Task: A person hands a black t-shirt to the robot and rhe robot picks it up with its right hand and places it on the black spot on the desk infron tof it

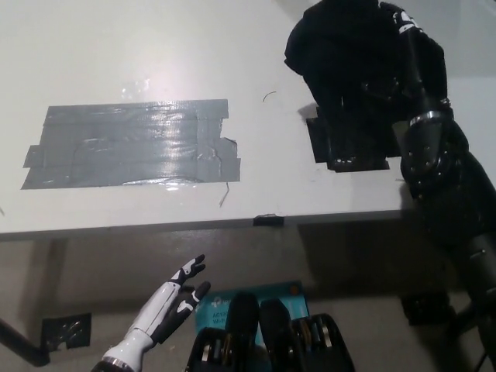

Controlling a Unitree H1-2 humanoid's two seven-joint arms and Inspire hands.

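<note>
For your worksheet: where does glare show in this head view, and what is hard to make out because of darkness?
Head view: glare whitens the desk above the shiny grey tape patch; the black t-shirt, right hand and black spot merge into one dark mass; the left hand hangs below.

White desk (139,46), grey tape patch (132,145)

The crumpled black cloth t-shirt (341,54) at one o'clock looks soft and matt. The white smooth desk top (116,54) carries a faint sheen. The wide grey tape patch (132,145) at nine o'clock is glossy and wrinkled. The black square tape spot (349,151) looks duller.
</note>
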